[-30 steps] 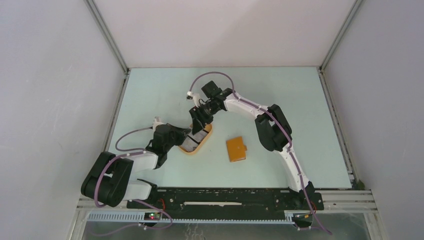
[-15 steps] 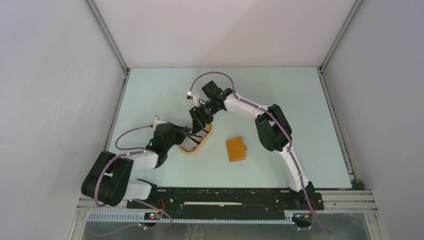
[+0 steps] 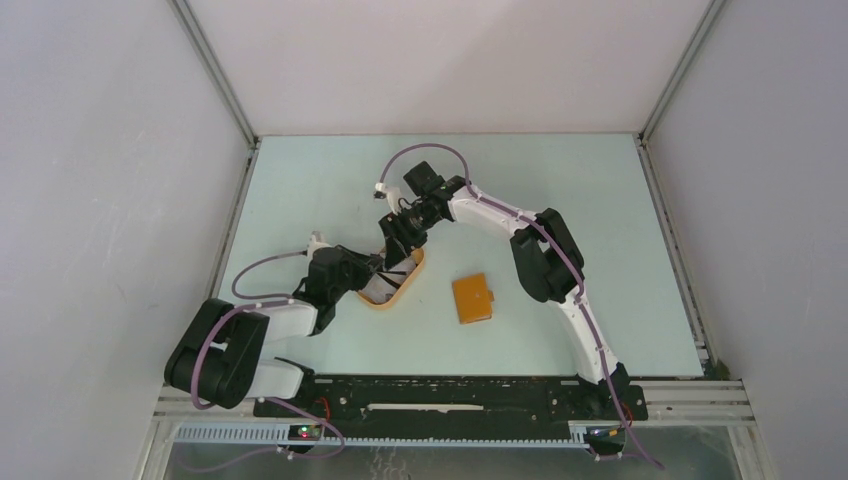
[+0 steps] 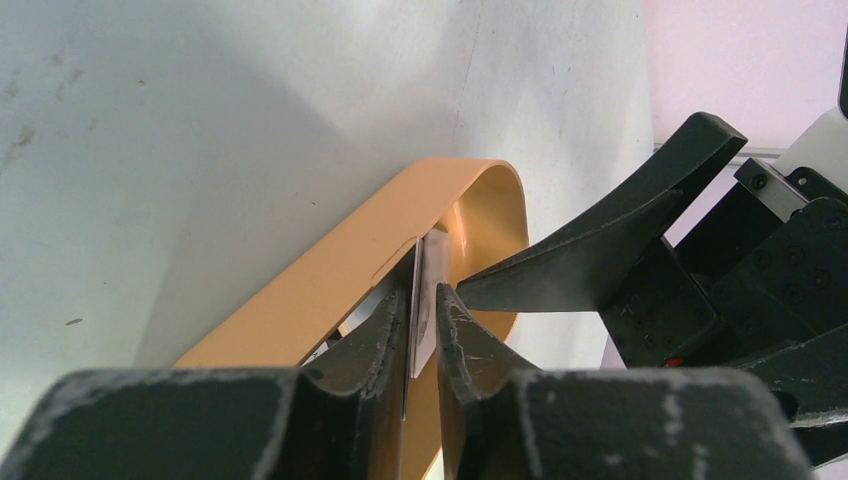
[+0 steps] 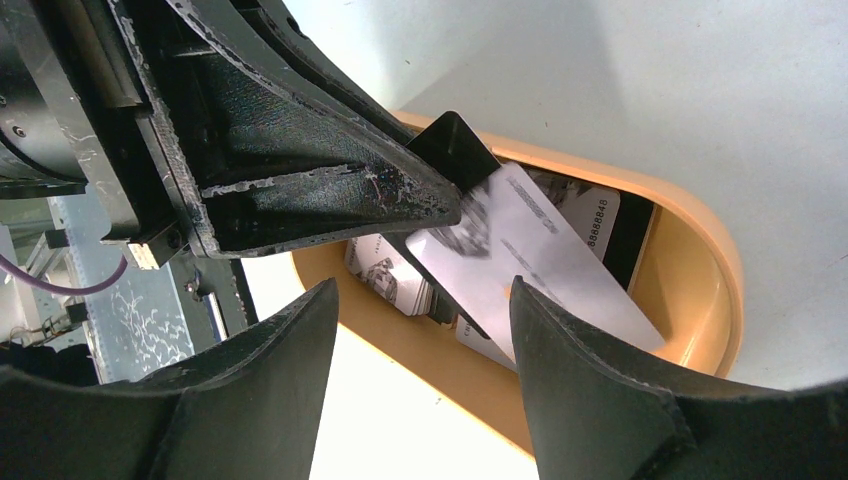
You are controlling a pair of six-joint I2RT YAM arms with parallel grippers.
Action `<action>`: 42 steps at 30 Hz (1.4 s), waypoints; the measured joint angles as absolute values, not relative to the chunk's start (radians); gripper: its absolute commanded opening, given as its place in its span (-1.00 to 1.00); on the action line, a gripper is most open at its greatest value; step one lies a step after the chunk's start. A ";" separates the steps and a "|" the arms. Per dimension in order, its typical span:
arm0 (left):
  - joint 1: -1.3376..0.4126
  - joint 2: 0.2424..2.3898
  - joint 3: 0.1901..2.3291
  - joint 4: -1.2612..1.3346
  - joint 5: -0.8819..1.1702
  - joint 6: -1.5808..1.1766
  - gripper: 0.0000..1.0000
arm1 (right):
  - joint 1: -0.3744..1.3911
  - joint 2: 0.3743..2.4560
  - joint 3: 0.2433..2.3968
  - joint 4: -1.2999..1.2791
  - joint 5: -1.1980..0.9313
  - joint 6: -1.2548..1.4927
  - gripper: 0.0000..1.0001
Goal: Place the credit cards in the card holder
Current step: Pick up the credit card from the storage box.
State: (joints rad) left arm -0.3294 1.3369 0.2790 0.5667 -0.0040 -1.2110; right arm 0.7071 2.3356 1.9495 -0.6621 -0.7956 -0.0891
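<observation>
Top external view, from the lower edge upward: the left arm reaches in from the lower left, and the left end effector (image 3: 370, 270) sits at the near end of the oval orange tray (image 3: 388, 303), a little left of centre. Right of the tray, apart from it and from both arms, the card holder (image 3: 473, 298) lies flat and folded shut on the counter (image 3: 560, 200). No card has reached it, and I judge it will need opening first. Beyond the tray, the right end effector (image 3: 402, 240) hangs over the far end, pointing down into it.

In the left wrist view, the left fingers stand a sliver apart by the tray wall, with the edge of one credit card (image 5: 540, 250) between them. Whether they bite on it or merely flank it I cannot tell.

From the right wrist view, that card tilts up out of the tray. Its upper corner is at the left fingertips and its lower end rests over the other credit cards (image 5: 390, 275) lying in the tray. The right fingers are spread wide on either side of the raised card, gripping nothing.

The tilt is probably deliberate. A thin card lying flat on the tray floor offers no purchase, while one propped up gives the second end effector edges to close on. This looks like a hand-over being set up.
</observation>
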 measured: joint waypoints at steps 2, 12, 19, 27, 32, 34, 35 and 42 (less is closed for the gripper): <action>-0.329 1.335 0.279 0.567 -0.004 -1.211 -0.58 | 0.707 2.336 1.950 -0.662 -0.796 -0.089 0.43; -0.329 1.312 0.279 0.565 -0.004 -1.202 -1.00 | 0.707 2.336 1.950 -0.663 -0.800 -0.089 0.43; -0.329 1.287 0.279 0.543 -0.006 -1.184 -1.00 | 0.706 2.336 1.950 -0.670 -0.812 -0.091 0.43; -0.329 1.026 0.277 0.376 -0.084 -1.055 -1.00 | 0.698 2.296 1.950 -0.710 -0.834 -0.147 0.44; -0.329 0.824 0.277 0.276 -0.091 -0.899 -1.00 | 0.695 2.204 1.950 -0.759 -0.861 -0.216 0.44; -0.329 0.755 0.277 0.258 -0.043 -0.812 -1.00 | 0.695 2.163 1.950 -0.784 -0.871 -0.249 0.44; -0.329 0.733 0.277 0.255 -0.013 -0.775 -1.00 | 0.695 2.140 1.950 -0.800 -0.875 -0.268 0.44; -0.335 0.688 0.274 0.306 0.305 -0.593 -1.00 | 0.695 1.892 1.798 -0.855 -0.871 -0.407 0.47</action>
State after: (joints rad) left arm -0.3351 0.6876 0.2745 0.3061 0.3050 -0.5926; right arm 0.6952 1.8923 1.7977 -0.8547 -0.8715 -0.4072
